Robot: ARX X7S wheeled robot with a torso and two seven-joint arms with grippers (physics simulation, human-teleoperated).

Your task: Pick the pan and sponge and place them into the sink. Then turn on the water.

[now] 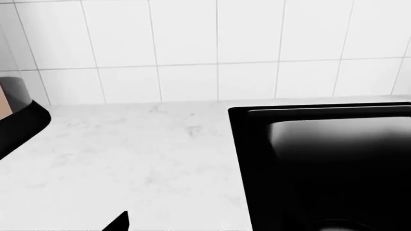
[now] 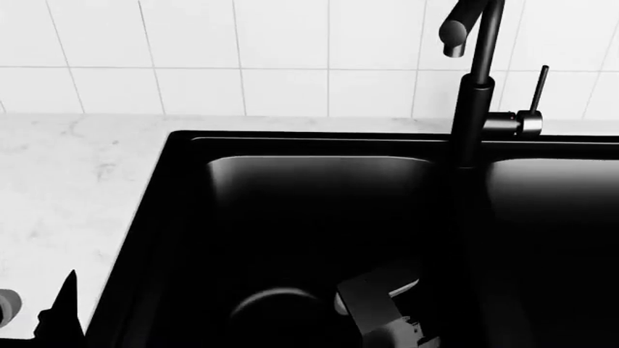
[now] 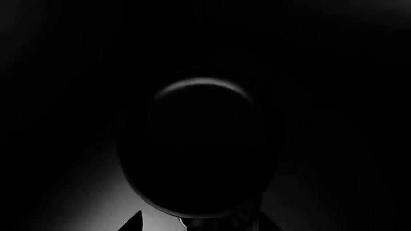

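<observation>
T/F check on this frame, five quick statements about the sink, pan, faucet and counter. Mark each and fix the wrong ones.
1. The pan is inside the sink's left basin. True.
2. Water is running from the faucet. False: no stream shows below the spout.
3. The sponge lies on the counter left of the sink. False: no sponge shows there in any view.
4. The right arm reaches down into the left basin beside the pan. True.
5. The wall behind the sink is bare grey concrete. False: it is white tile.
</observation>
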